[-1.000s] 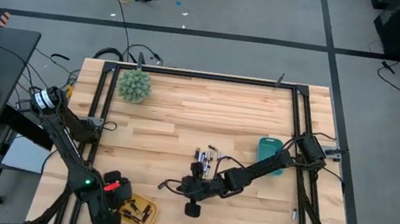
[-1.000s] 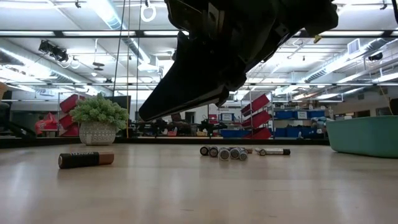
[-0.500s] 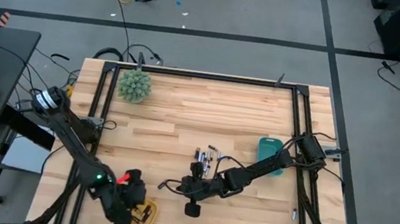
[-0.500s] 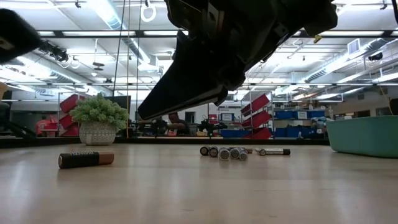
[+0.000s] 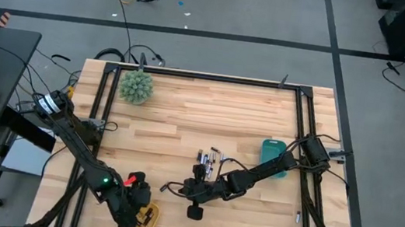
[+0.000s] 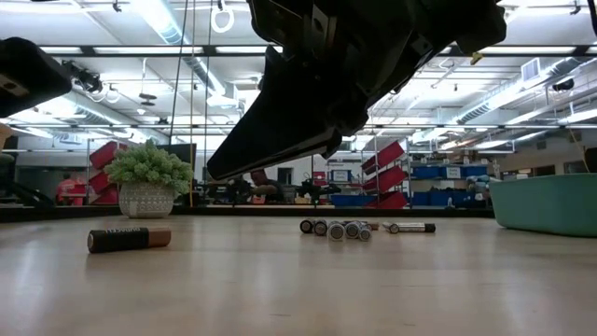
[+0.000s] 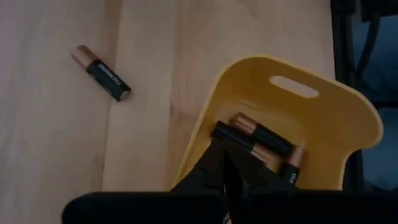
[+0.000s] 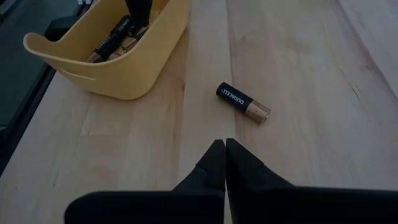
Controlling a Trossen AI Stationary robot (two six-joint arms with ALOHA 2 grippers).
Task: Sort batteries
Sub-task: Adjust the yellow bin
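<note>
With its fingers pinched together empty, the left end effector hovers over the yellow plastic tray of black-and-copper cylindrical batteries; it should open before approaching the stray battery on the wooden surface.

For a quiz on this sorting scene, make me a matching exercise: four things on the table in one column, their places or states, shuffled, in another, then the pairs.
Things:
1. yellow tray
2. teal tray
3. lone battery
4. green plant

Places or states:
A. far left corner of the table
B. lying alone on bare wood near the yellow tray
C. holds black and copper batteries
D. near the right edge, beside the right arm

Pairs: 1-C, 2-D, 3-B, 4-A
</note>
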